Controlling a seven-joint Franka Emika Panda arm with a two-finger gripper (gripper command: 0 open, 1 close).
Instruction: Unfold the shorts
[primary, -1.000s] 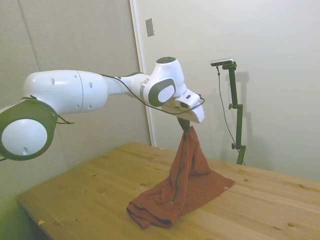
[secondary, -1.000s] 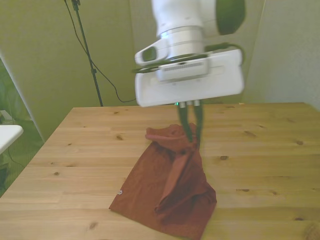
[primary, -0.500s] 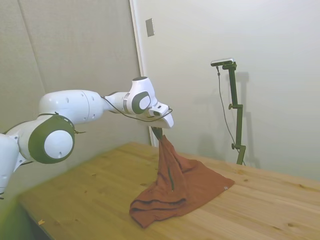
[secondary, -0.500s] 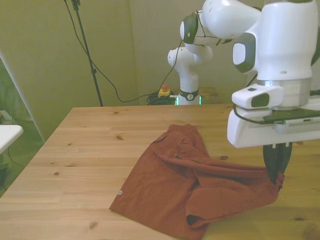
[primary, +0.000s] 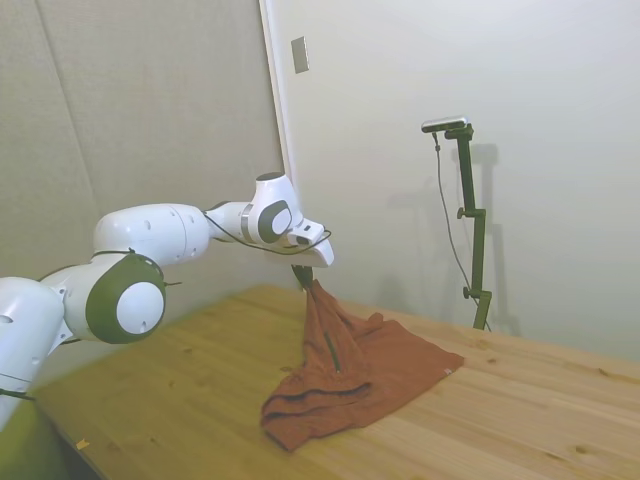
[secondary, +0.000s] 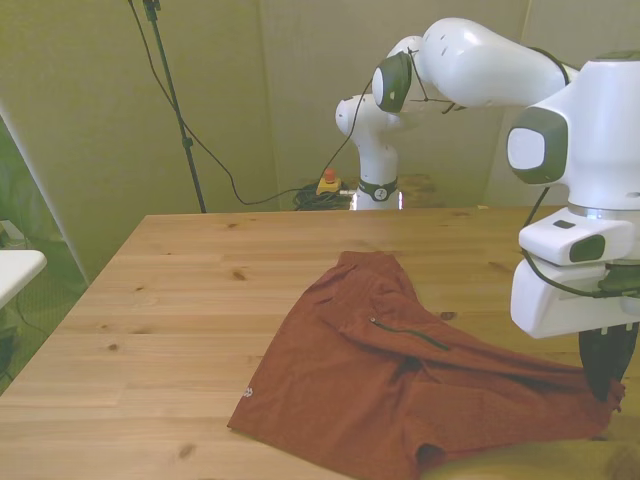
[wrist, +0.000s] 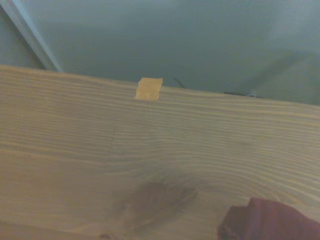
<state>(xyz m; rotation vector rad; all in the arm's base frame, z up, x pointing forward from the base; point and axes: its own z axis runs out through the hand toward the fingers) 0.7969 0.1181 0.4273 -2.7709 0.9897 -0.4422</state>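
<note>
The hand (secondary: 606, 385) is pinching a corner of the shorts (secondary: 400, 370) between its dark fingers (primary: 302, 276), holding that corner raised at the front view's right. The rest of the rust-red cloth is lying spread on the wooden table (secondary: 170, 330), with a small pale tag (secondary: 245, 393) showing at the hem on the front view's left. In the wrist view a fold of red cloth (wrist: 265, 222) is held up above bare wood.
</note>
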